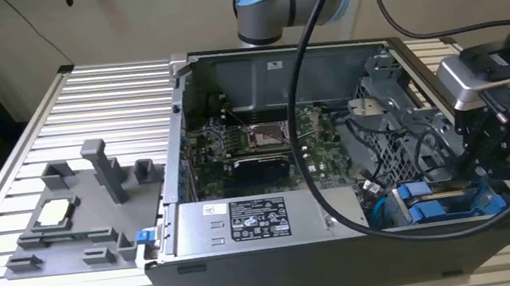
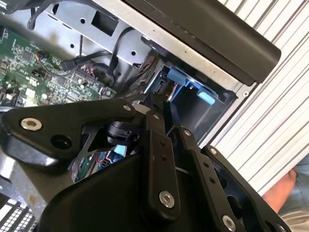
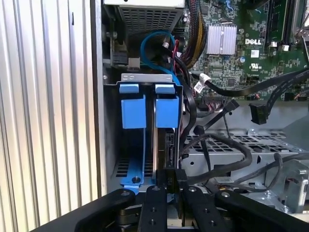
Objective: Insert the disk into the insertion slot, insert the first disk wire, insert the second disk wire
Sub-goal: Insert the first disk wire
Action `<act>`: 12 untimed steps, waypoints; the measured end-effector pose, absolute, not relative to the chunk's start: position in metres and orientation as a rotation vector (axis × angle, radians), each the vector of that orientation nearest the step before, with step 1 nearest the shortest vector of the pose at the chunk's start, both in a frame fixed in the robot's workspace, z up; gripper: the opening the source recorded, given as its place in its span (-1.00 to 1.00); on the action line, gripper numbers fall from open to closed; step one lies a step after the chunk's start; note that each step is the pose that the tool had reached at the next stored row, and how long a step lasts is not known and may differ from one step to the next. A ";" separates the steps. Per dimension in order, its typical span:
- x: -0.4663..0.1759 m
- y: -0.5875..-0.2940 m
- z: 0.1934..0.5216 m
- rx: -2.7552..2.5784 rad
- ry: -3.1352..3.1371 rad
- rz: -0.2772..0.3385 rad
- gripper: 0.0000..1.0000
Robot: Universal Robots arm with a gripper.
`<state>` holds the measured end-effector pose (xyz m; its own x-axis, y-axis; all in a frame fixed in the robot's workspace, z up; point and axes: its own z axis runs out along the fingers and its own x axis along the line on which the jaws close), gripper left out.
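On the exterior view's left, low in the frame, I see a grey fixture (image 1: pixel 73 219) resting on the slatted desk (image 1: pixel 108 94). Moving right, the open computer case (image 1: pixel 344 265) takes up the middle, with the silver power supply (image 1: pixel 258 221) along its near edge and the green motherboard (image 1: pixel 255 139) behind it. At the lower right of the exterior view, my arm (image 1: pixel 279 5) reaches down into the corner of the case where the blue drive brackets sit.

In the first wrist view, one drive stands in the right bay of the cage. The disk (image 3: pixel 167 112) is already seated in the insertion slot (image 3: pixel 166 78), just beside the empty bay. The claw (image 3: pixel 171 186) lines up with the disk's edge, its fingers (image 3: pixel 155 198) pressed in on a black plug (image 3: pixel 171 175) that touches the disk. A blue cable (image 3: pixel 154 43) loops beyond the cage.
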<state>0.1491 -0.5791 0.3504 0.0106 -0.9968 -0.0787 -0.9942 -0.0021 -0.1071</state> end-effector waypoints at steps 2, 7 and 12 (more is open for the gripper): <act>0.150 -0.579 0.349 -2.135 2.121 -0.030 -0.62; 0.151 -0.579 0.346 -2.134 2.121 -0.028 -0.62; 0.151 -0.579 0.344 -2.131 2.119 -0.025 -0.62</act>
<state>0.1515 -0.5791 0.3439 0.0104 -0.9964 -0.0843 -0.9942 -0.0013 -0.1079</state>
